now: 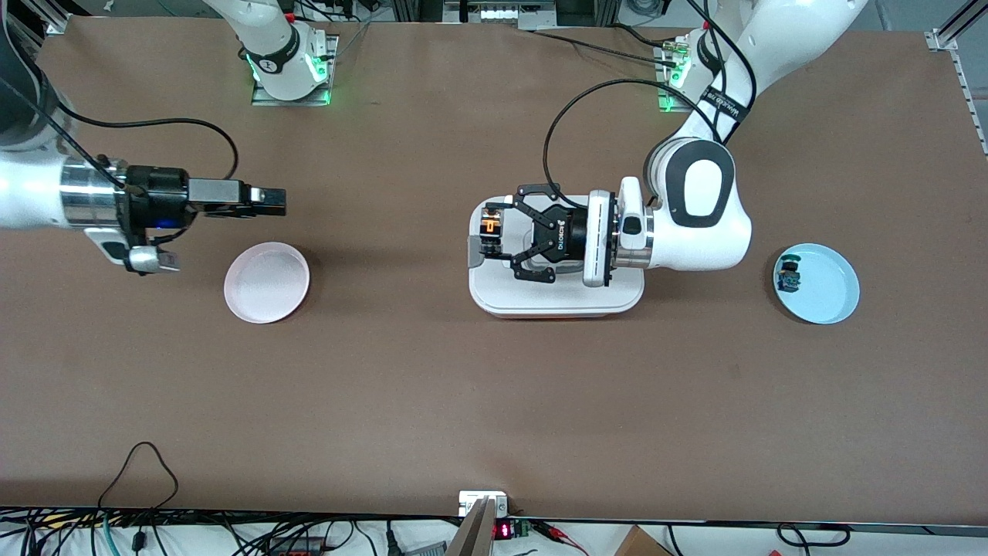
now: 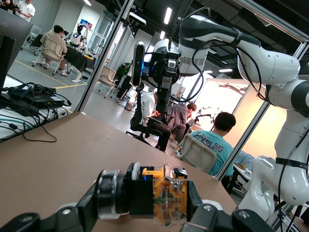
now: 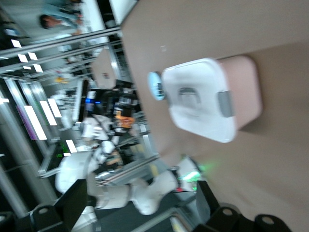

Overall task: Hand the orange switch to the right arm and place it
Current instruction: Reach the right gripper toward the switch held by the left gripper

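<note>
Brown counter (image 1: 494,401), both arms reaching in level over it.

Left arm (image 1: 698,212) stretched toward the middle. White lidded box (image 1: 556,297) under its wrist, mid-counter. Pale blue plate (image 1: 830,286) at the left arm's end carries the small dark teal-capped part (image 1: 789,274). Pink plate (image 1: 266,282) at the right arm's end looks bare.

Left pincer (image 1: 494,239) over the box's edge, clamped on the orange switch (image 1: 492,226); left wrist view shows the switch (image 2: 161,198) pinched between the black fingers.

Right pincer (image 1: 266,199) hangs over bare counter just above the pink plate in the front view, well apart from the switch. Fingers appear spread apart, though the angle is poor.

Step in hand: presenting the switch for handover; transfer not yet made.

Next: right pincer must stay spread, close the gap, and grip an exposed end before the left lets go. Pink plate is the likely drop spot.
</note>
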Controlling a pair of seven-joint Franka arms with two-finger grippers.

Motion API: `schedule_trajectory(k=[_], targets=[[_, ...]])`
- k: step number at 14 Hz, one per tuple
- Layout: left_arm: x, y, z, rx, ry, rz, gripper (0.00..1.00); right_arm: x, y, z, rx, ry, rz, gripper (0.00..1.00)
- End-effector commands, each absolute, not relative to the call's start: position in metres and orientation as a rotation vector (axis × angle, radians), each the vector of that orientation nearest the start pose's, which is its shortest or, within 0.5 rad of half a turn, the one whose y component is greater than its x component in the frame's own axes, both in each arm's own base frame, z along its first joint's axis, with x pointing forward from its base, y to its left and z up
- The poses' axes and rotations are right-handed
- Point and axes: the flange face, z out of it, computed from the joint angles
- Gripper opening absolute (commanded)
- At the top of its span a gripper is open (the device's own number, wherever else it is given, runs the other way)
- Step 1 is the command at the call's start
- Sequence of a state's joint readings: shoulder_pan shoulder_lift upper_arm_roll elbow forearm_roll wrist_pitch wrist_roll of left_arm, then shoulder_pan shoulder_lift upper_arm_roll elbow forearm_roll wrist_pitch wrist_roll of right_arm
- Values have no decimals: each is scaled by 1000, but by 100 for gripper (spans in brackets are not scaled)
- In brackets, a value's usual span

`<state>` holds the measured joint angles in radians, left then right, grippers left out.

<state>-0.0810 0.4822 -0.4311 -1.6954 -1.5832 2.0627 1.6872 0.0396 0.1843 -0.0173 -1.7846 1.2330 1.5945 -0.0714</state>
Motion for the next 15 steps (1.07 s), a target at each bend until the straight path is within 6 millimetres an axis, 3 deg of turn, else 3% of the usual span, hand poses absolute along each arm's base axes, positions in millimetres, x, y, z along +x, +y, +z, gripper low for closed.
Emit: schedule_trajectory(k=[1,4,10,15], targets=[[593,-349,384,1419,-915,822,22,585,140,465,-1829,173,270,100],[593,-350,384,1419,-914,818,22,582,184,441,-1728,185,286,100],[592,-352,385,1414,-916,819,21,577,243,398,-1620,218,371,100],[591,-357,387,1409,-920,817,21,568,300,392,-1592,315,307,100]])
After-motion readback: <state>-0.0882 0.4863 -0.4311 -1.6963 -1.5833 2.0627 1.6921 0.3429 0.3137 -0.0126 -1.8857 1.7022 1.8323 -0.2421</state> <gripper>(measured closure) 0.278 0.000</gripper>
